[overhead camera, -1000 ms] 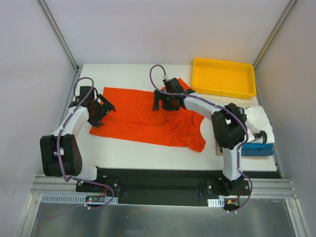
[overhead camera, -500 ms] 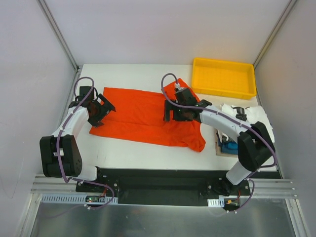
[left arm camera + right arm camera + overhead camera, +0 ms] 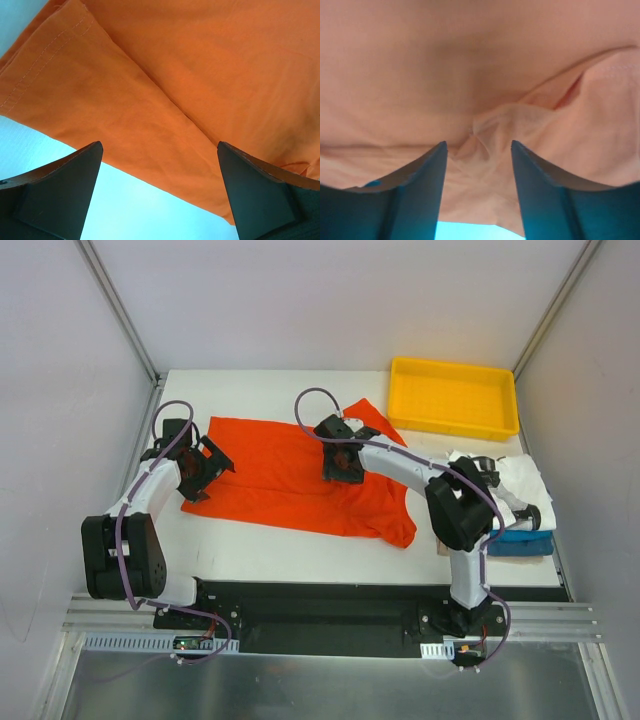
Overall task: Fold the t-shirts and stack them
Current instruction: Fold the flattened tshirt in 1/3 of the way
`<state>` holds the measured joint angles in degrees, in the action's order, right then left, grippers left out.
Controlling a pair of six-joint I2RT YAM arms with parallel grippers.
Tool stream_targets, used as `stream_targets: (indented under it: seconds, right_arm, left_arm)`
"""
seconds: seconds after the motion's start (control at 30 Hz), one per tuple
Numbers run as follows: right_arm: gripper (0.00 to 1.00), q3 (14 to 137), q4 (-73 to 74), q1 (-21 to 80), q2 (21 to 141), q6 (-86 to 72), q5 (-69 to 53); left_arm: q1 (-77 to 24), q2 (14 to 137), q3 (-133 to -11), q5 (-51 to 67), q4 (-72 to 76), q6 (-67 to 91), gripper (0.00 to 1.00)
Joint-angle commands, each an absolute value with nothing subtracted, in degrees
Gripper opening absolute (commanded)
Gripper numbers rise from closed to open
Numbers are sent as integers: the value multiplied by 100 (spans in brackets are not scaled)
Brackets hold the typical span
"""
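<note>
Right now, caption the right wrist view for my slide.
Right gripper straddling a bunched fold of the orange t-shirt.

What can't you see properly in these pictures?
- Top view: the right arm covers part of the white shirt and blue shirt, so how many there are and how they are folded is unclear.
- Right wrist view: the orange shirt bunches between the right gripper fingers; whether it is pinched is unclear.
- Left wrist view: the frame edges cut off most of the shirt under the open left gripper.
</note>
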<state>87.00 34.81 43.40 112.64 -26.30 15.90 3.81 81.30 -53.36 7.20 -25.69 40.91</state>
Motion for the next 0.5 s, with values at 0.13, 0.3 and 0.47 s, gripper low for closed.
stream_targets:
  seconds: [0.13,0.3,0.47]
  right_arm:
    - [47,9536,3928,4315,11935,-2918,1828]
    - [10,9712,4140,4324,12068,-2971,2108]
    - [0,9756,4061,4359,11909,-2822,2373]
  left_arm:
    - [422,8033,-5353,747,-2558,3937,99]
    - [431,8007,-5335,756,-2558,3938,99]
    - [448,8007,-5326,756,-2558,3955,99]
